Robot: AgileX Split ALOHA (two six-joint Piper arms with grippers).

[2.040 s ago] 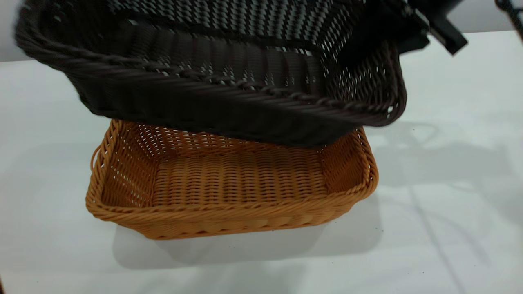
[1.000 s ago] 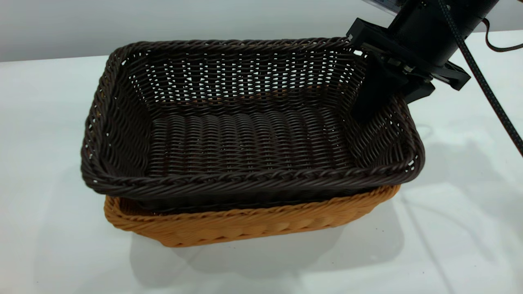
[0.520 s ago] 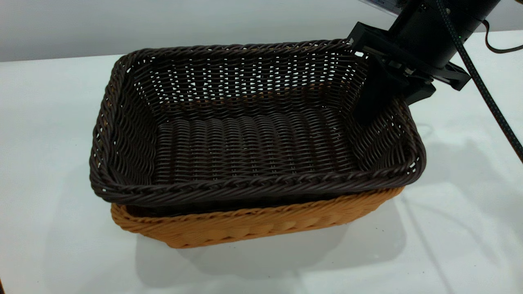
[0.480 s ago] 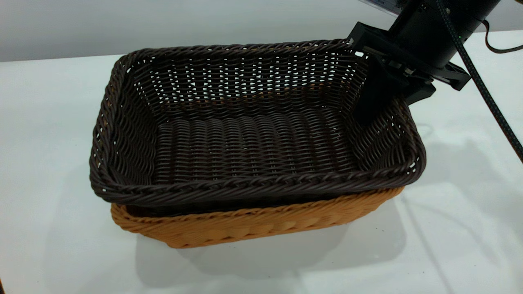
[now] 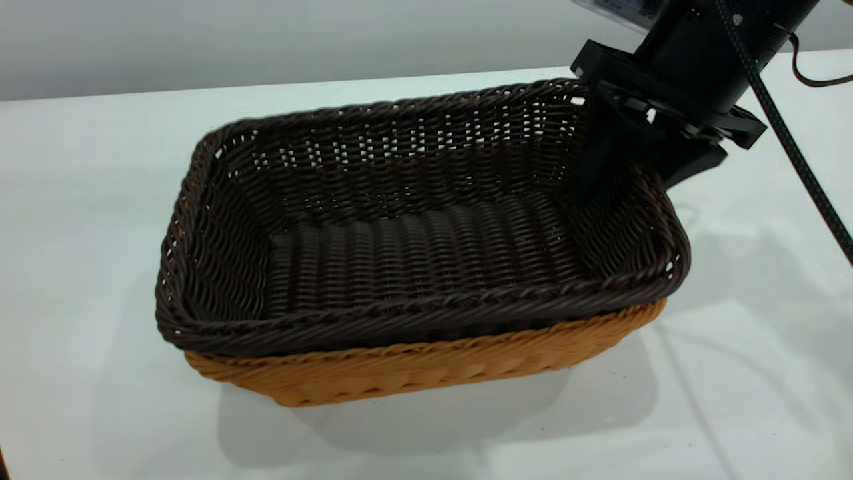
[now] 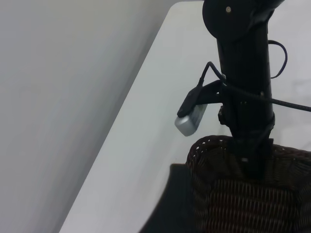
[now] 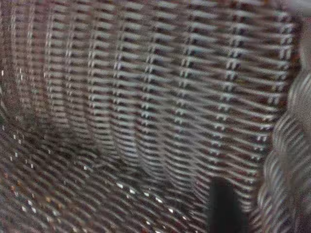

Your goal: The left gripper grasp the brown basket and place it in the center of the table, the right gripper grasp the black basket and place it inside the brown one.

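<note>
The black basket (image 5: 413,253) sits nested inside the brown basket (image 5: 426,367), near the middle of the white table (image 5: 86,167). Only the brown basket's front wall and rim show below it. My right gripper (image 5: 636,177) is at the black basket's far right corner and straddles its end wall, one finger inside and one outside. The jaws look slightly open around the wall. The right wrist view shows the black weave (image 7: 146,97) close up, with the inner finger (image 7: 223,208) standing a little off the wall. My left gripper is outside the exterior view.
The left wrist view looks along the table's edge at the right arm (image 6: 245,97), standing over the black basket's end (image 6: 243,194). The right arm's braided cable (image 5: 800,160) hangs down at the right. Bare tabletop lies all round the baskets.
The black basket came down from above the brown one and settled into it. Since half a second ago its far side has dropped lower, while the right gripper barely moved.
</note>
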